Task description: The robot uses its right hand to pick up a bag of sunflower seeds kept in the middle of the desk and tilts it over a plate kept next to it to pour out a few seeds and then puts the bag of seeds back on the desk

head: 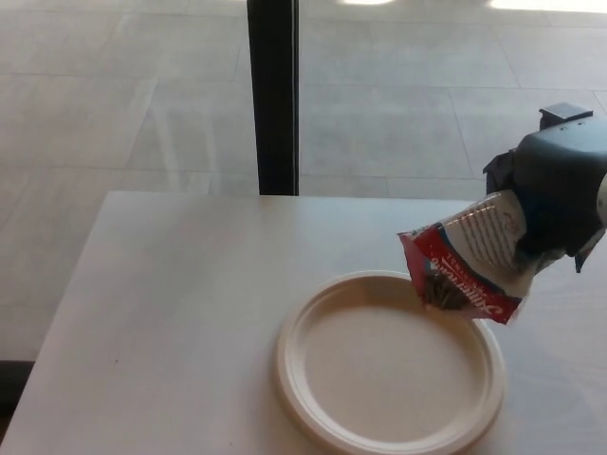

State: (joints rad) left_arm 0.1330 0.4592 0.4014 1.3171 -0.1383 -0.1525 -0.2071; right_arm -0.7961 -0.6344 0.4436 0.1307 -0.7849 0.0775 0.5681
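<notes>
On the pale desk [171, 313] the right hand [555, 194] grips the seed bag [469, 261] tilted mouth-down over the empty plate [389, 370]; pouring and setting down remain.

A white desk [171, 313] fills the lower part of the head view, its far edge running straight across and its left edge slanting down to the bottom corner. Beyond it lies a floor of large pale grey tiles [114, 114], glossy with soft reflections. A black vertical post [274, 95] rises behind the desk. 2 bright patches of light [531, 5] glare along the top edge.
</notes>
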